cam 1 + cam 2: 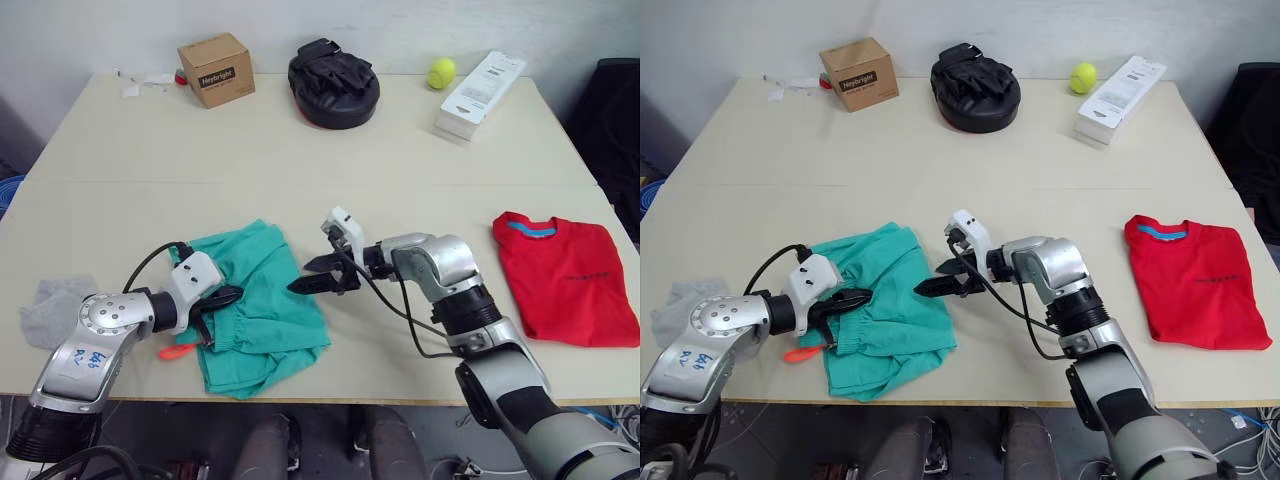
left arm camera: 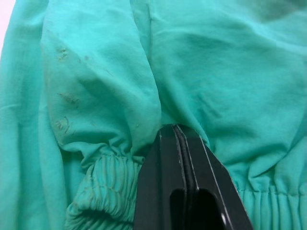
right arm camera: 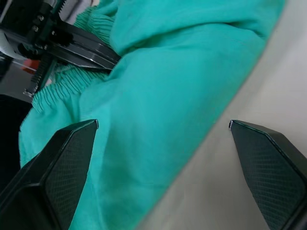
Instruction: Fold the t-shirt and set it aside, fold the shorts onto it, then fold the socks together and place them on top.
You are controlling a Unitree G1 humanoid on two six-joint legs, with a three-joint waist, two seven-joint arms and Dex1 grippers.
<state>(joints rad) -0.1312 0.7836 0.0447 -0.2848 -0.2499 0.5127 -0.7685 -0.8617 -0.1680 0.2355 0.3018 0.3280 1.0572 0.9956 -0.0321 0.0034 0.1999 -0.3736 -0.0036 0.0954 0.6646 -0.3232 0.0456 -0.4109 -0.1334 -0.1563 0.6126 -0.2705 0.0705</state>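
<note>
Folding the shorts (image 1: 262,308) comes next; the t-shirt (image 1: 563,277) already lies folded on the robot's right of the worktop (image 1: 300,150).
The left gripper (image 1: 224,297) has its fingers clamped on the waistband, and the right gripper (image 1: 312,275) waits wide apart at the other edge, so I think it must pinch there. The socks (image 1: 50,310) lie near the left arm, which hides part of them. The orange drawstring (image 1: 176,351) barely peeks out.

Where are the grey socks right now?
In the left eye view the socks lie at the table's near-left corner, just outside the left gripper's arm, left of the shorts.
</note>
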